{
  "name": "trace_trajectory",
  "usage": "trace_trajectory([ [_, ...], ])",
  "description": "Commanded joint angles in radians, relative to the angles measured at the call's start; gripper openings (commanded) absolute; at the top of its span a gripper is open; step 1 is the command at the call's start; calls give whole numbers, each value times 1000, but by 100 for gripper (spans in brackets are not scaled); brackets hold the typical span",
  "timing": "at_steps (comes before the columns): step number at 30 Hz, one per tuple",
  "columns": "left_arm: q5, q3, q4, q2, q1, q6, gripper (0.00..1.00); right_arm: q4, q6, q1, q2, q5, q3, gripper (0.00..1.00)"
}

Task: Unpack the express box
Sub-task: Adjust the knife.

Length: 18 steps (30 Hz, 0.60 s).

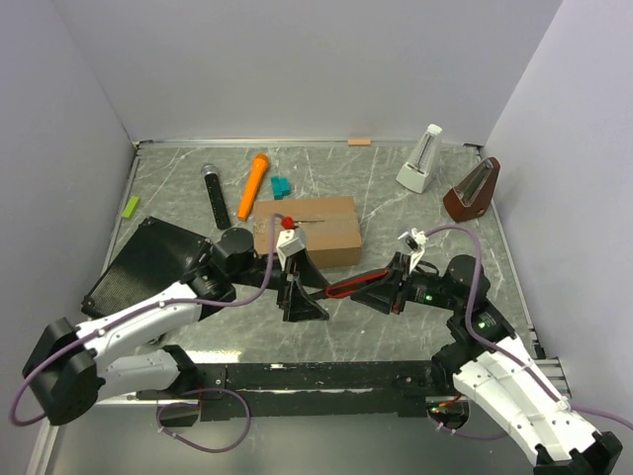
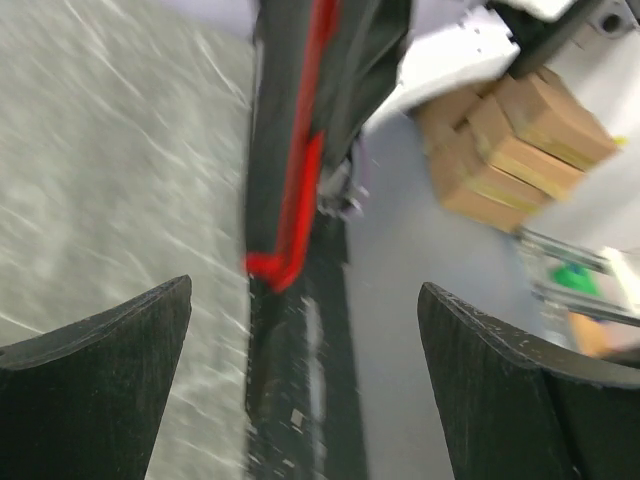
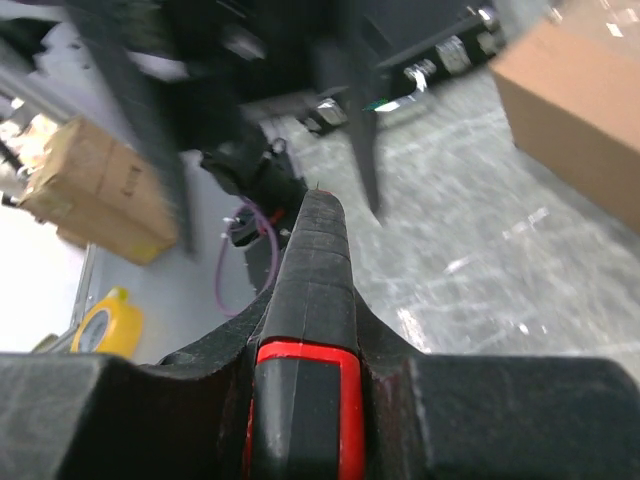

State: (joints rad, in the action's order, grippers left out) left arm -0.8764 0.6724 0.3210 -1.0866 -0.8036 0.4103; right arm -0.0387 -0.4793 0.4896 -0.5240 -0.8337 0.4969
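The box (image 1: 307, 230) sits mid-table with its flaps shut, so the unpacking has not yet begun; it lies just behind the left gripper (image 1: 307, 312) and to the left of the right gripper (image 1: 389, 287). The right gripper is pinched around a black and red cutter (image 1: 348, 288), whose tip points leftward toward the other arm; in the right wrist view the cutter (image 3: 312, 270) runs straight out from between the closed fingers, and the box corner (image 3: 585, 95) shows off to the upper right. The left gripper stands spread and holds nothing; its own camera shows both fingers (image 2: 100, 385) wide apart with the cutter (image 2: 290, 190) just ahead of them.

The likeliest trouble, as I judge it, is a collision: the two grippers are near each other in front of the box, and the cutter's tip could strike the left fingers if either arm swings across; whether a blade is out I cannot tell. The cutter is held by one end only, so pressure on the seam could twist it in the grip or drop it. Nothing pins the box, so a push from the cutter may slide it toward the orange microphone (image 1: 253, 185) instead of opening it; a deep cut could also harm whatever lies inside.
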Motion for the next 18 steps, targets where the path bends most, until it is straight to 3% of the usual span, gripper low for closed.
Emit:
trace_trajectory([
  [1,-139,38,55,-12,4,65,99,42,47,46,-8,-28,94,0],
  [11,-113,75,88,-44,4,77,92,-46,134,184,-85,99,161,0],
  [18,-121,89,50,-67,4,59,72,-15,133,248,-133,151,170,0],
])
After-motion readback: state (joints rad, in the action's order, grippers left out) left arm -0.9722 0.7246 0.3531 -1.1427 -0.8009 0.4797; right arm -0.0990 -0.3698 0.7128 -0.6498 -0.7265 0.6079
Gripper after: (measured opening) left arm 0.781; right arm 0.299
